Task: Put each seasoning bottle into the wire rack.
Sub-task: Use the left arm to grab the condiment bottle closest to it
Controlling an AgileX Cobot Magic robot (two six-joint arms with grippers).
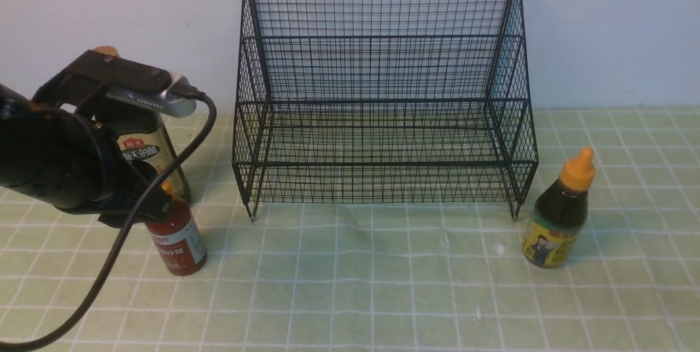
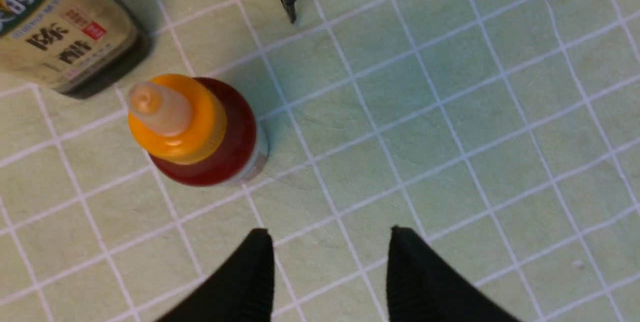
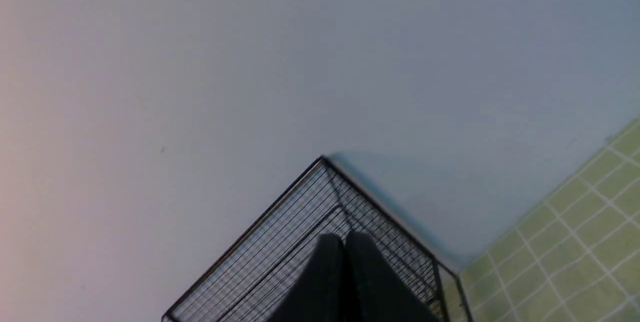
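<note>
The black wire rack [image 1: 383, 101] stands empty against the back wall, and one of its feet [image 2: 291, 9] shows in the left wrist view. At the left, the tall dark bottle with a cream label [image 1: 150, 150] stands behind the small red bottle with an orange nozzle cap [image 1: 178, 242]. My left arm partly covers both. My left gripper [image 2: 327, 234] hangs open above the cloth beside the red bottle [image 2: 235, 132], with nothing between its fingers. The squat dark bottle with a yellow label [image 1: 552, 226] stands right of the rack. My right gripper [image 3: 344, 236] is shut and empty, facing the rack's top corner [image 3: 280, 257].
A green chequered cloth [image 1: 350, 286] covers the table, with a pale wall [image 1: 601, 29] behind. A black cable [image 1: 115, 248] loops down from my left wrist camera [image 1: 147, 95] to the front left edge. The tall bottle's label [image 2: 55, 27] sits close beside the red bottle.
</note>
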